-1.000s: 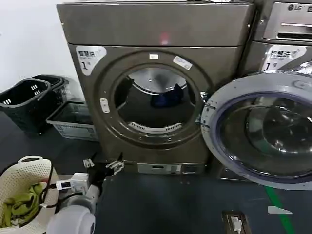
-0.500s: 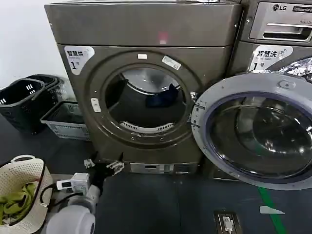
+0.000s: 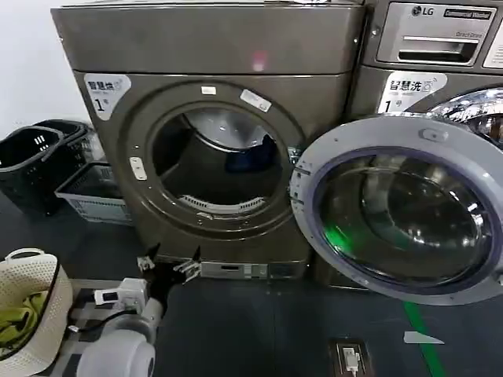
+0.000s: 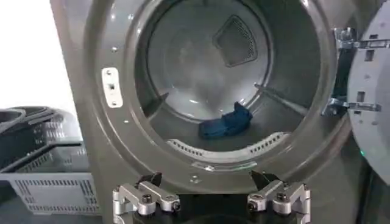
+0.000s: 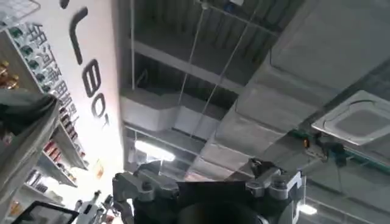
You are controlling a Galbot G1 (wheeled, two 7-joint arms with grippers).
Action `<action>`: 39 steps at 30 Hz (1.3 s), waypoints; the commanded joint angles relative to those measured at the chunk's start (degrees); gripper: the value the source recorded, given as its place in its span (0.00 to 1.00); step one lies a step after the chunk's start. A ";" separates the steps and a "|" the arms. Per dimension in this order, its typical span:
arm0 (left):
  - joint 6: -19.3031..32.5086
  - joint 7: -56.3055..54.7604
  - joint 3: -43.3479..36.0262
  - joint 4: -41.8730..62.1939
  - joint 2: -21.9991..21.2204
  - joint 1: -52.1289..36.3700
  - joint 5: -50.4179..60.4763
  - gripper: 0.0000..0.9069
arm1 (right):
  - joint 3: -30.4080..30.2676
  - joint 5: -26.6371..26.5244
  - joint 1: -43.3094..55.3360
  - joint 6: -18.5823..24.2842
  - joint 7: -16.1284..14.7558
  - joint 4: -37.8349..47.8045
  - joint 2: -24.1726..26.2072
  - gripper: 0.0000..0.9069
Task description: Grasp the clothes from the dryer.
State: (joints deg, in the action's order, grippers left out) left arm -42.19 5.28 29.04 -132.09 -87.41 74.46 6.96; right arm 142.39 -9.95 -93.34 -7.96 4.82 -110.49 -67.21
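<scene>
Blue clothes (image 4: 224, 122) lengthwise across dryer (image 3: 110, 47) drum

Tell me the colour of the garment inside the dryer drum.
Blue garment; clearest in the left wrist view.

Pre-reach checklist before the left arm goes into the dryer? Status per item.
1. Dryer door swung fully open, porthole unblocked: ok.
2. Clothes located: blue garment lies on the drum floor toward the back of the dryer: ok.
3. Left gripper open, fingers spread, nothing held: ok.
4. Left gripper lined up with the opening: it sits low, outside, below the porthole rim; needs raising: not ok.
5. Other items in the drum beyond the blue garment: none seen.
6. Right gripper out of the way: its camera looks up at a ceiling, open and holding nothing: ok.
</scene>
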 commanded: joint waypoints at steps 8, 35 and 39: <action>-2.81 0.25 -1.05 0.09 -0.25 0.08 0.13 1.00 | 1.01 -0.63 -0.41 0.55 0.42 0.68 -0.01 1.00; -2.81 0.16 -1.89 2.75 -0.37 -1.00 -0.16 1.00 | 1.46 -0.66 -0.31 0.15 0.34 0.59 -0.77 1.00; -2.81 0.07 -1.92 3.28 -0.64 -1.30 -0.11 1.00 | 2.00 -0.66 -0.41 0.15 0.30 1.06 -0.76 1.00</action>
State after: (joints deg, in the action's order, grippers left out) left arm -42.19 5.44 27.13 -129.54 -87.91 73.34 6.84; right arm 144.31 -10.56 -93.66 -7.80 5.13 -109.53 -68.02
